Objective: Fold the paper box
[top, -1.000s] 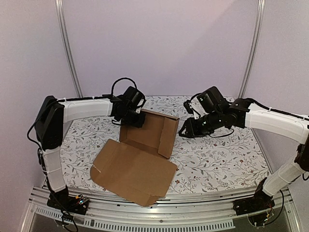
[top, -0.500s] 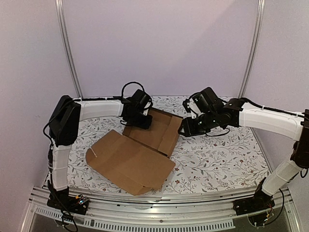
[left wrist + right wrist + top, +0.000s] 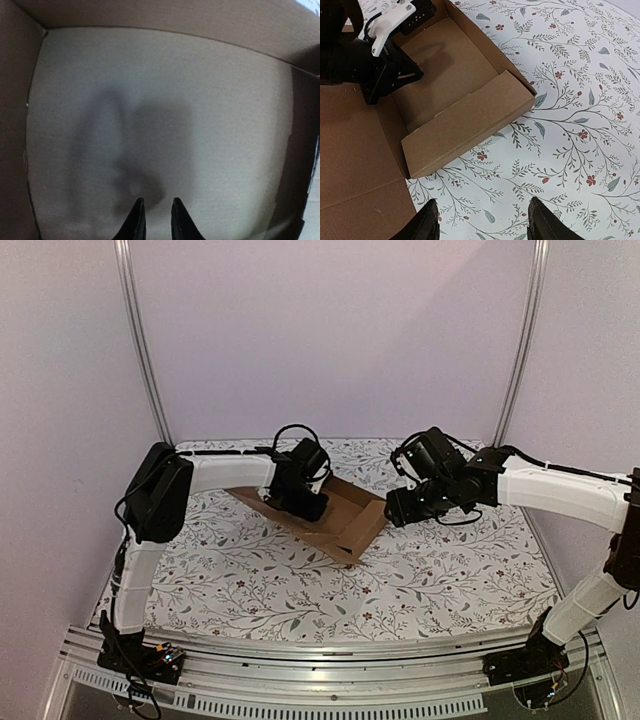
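Observation:
The paper box [image 3: 347,523] is plain brown cardboard and lies in the middle of the table, a shallow tray with its big lid flap [image 3: 255,498] raised off the table on the left. My left gripper [image 3: 305,502] is inside the tray. In the left wrist view its tips [image 3: 154,202] hover just over the tray floor [image 3: 175,90], a slim gap between them and nothing in it. My right gripper [image 3: 393,510] is wide open over the tablecloth, a little short of the tray's folded side wall [image 3: 465,125]. In the right wrist view the right gripper [image 3: 482,220] holds nothing.
A floral tablecloth [image 3: 450,570] covers the table. Metal posts [image 3: 145,350] stand at the back corners against the lilac wall, and an aluminium rail [image 3: 330,660] runs along the near edge.
My left gripper has moved right into the tray. The big flap, flat on the near table before, has swung up. My right gripper has opened wider and edged right.

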Available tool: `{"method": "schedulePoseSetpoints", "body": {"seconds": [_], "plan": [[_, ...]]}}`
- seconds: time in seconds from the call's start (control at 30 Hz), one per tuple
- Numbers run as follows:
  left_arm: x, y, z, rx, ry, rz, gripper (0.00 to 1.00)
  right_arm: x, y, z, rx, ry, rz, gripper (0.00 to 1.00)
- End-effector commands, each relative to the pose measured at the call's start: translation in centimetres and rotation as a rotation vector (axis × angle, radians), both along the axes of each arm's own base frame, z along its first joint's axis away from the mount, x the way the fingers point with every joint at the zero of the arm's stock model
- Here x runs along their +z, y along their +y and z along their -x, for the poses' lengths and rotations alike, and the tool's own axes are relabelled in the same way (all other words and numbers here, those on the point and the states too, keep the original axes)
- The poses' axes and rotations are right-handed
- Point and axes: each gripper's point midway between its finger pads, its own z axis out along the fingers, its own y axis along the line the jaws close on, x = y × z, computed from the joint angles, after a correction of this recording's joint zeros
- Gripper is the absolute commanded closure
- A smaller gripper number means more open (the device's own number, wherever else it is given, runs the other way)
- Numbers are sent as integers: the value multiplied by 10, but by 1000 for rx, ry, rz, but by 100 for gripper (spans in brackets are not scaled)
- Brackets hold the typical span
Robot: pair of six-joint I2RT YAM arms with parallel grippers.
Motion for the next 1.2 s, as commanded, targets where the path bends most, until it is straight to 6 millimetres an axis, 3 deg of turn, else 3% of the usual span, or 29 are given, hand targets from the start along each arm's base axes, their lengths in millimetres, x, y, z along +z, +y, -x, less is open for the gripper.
{"method": "schedulePoseSetpoints", "body": {"seconds": [0.0, 0.13, 0.33, 0.47, 0.63, 0.8, 1.03, 1.17], "plan": [[12, -20, 9, -83, 0, 2, 81, -3, -21, -3, -28, -27, 75, 40], [38, -29, 6, -106, -16, 16, 80, -5, -21, -8, -24, -32, 82, 36], [107, -38, -9, -128, -101, 31, 76, -8, -19, -28, -26, -22, 58, 35], [159, -26, -10, -103, -166, 26, 70, -6, -15, -48, -14, -14, 36, 33], [216, -2, 12, -68, -242, 55, 54, -8, -2, -80, 18, 14, -15, 31], [241, 25, 45, -28, -261, 75, 48, -22, 26, -106, 105, 55, -2, 29], [253, 63, 92, 47, -274, 149, 41, -50, 58, -134, 187, 107, 14, 29], [257, 84, 118, 89, -280, 214, 38, -70, 70, -146, 207, 142, 26, 35]]}}
